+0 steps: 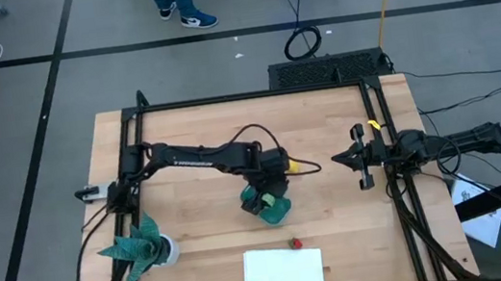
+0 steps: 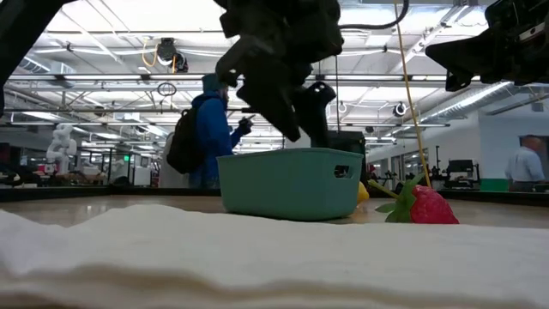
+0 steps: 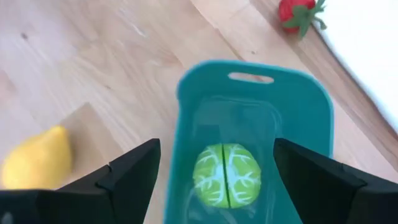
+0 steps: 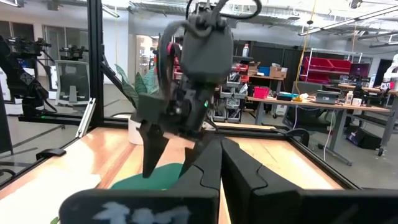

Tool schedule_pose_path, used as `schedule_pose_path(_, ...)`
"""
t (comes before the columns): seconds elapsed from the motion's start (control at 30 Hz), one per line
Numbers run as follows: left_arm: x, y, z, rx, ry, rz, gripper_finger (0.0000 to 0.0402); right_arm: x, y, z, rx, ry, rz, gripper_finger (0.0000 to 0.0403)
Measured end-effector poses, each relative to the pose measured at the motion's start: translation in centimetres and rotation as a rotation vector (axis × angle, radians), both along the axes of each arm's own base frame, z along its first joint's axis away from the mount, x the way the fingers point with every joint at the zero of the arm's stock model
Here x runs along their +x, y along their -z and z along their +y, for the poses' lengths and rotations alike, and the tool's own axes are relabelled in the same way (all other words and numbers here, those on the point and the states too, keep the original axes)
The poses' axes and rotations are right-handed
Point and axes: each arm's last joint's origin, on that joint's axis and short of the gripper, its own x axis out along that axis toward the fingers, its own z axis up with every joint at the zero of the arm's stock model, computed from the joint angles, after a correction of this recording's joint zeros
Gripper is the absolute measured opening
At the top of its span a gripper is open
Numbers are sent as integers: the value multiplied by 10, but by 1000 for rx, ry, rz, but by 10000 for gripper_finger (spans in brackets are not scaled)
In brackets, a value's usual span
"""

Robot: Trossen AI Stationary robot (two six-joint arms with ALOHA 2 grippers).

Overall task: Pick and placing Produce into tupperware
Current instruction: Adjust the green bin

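The teal tupperware (image 1: 272,207) (image 2: 290,182) sits on the wooden table near its middle. The green round piece (image 3: 227,174) lies on the tupperware's floor (image 3: 249,112). My left gripper (image 3: 216,147) (image 1: 271,186) hangs open just above the container, one finger on either side of the green piece and clear of it. The yellow lemon (image 3: 37,165) (image 2: 362,193) rests on the table beside the tupperware. The red strawberry-like piece (image 1: 295,243) (image 3: 297,14) (image 2: 425,206) lies nearer the near edge. My right gripper (image 4: 221,149) (image 1: 338,159) waits shut at the table's right side.
A flat white rectangle (image 1: 284,269) lies at the near edge, beside the red piece. The teal plant in a white pot (image 1: 143,244) stands near the left near corner. A black frame (image 1: 254,95) borders the table. A person (image 2: 210,129) stands beyond the far side.
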Motion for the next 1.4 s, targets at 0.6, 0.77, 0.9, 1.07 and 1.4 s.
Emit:
schedule_pose_path(0.6,-1,-11,69,94,-97,-21,18,0,0,0,2,-1,0,0)
schedule_pose_path(0.77,-5,6,94,36,-131,-15,9,0,0,0,0,0,0,0)
schedule_pose_path(0.9,-10,21,102,-95,-72,-59,2,0,0,0,0,0,1,0)
schedule_pose_path(1.07,-11,23,110,-245,-19,-143,1,0,0,0,0,0,1,0)
schedule_pose_path(1.4,-17,30,122,-308,-29,-169,0,0,1,0,-1,0,9,0)
